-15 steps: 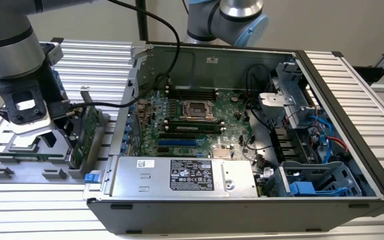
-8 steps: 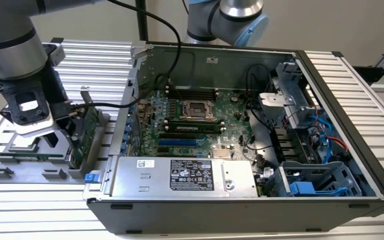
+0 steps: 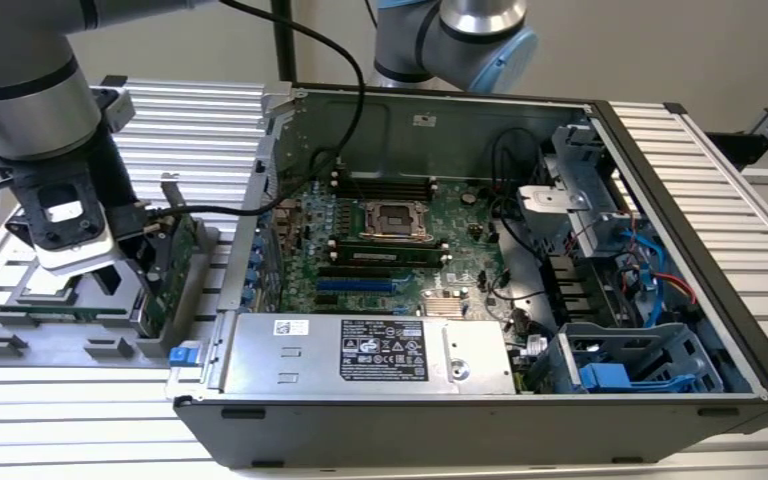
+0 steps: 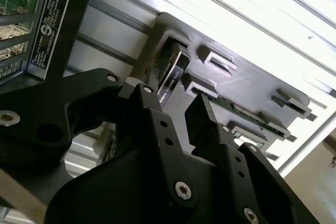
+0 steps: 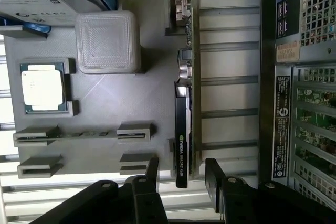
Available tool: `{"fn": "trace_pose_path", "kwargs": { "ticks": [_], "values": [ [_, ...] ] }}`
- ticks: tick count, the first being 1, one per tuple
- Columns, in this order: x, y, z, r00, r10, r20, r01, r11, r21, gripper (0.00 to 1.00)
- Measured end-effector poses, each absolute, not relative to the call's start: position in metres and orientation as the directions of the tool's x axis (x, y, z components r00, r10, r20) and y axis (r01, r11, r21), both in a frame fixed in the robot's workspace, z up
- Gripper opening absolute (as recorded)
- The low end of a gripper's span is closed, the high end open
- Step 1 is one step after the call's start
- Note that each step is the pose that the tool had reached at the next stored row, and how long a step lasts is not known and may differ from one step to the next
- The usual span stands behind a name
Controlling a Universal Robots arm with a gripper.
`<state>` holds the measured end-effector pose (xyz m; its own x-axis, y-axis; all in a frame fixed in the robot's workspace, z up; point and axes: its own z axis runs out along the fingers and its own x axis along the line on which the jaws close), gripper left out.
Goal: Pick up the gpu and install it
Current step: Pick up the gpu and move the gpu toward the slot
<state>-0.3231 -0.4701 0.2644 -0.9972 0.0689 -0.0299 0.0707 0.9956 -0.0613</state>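
Claw (image 5: pixel 182 170) released, jaws spread either side of the gpu (image 5: pixel 181 129), with a gap on both sides and no contact seen. The gpu stands on its long edge in a slot of the grey holder (image 5: pixel 152 93), along the holder's edge nearest the computer case (image 3: pixel 651 190). Its long axis runs parallel to the case's side wall. The silver bracket (image 5: pixel 181 3) is at the end away from the claw, black cooler face toward the holder's middle, green board face toward the case. White lettering runs along the gpu's black top edge. Printed stickers sit on the case's outer wall and on the power supply (image 3: pixel 371 352). The holder lies on the slatted tabletop (image 3: pixel 197 120) at the exterior view's left, just beside the case. Also in the holder: a processor (image 5: pixel 43 85), a memory stick (image 5: pixel 79 134), a square grey block (image 5: pixel 107 40). The case wall is near one claw finger (image 5: pixel 218 179).
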Motion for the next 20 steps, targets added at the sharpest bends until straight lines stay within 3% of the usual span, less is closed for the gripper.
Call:
{"fn": "trace_pose_path", "kwargs": {
  "ticks": [9,20],
  "values": [
    [-0.3230,-0.4697,0.2634,-0.997,0.069,-0.029,0.070,0.996,-0.054,1.00],
    [-0.3227,-0.4686,0.2600,-0.997,0.070,-0.027,0.070,0.998,0.007,1.00]
  ]
}}
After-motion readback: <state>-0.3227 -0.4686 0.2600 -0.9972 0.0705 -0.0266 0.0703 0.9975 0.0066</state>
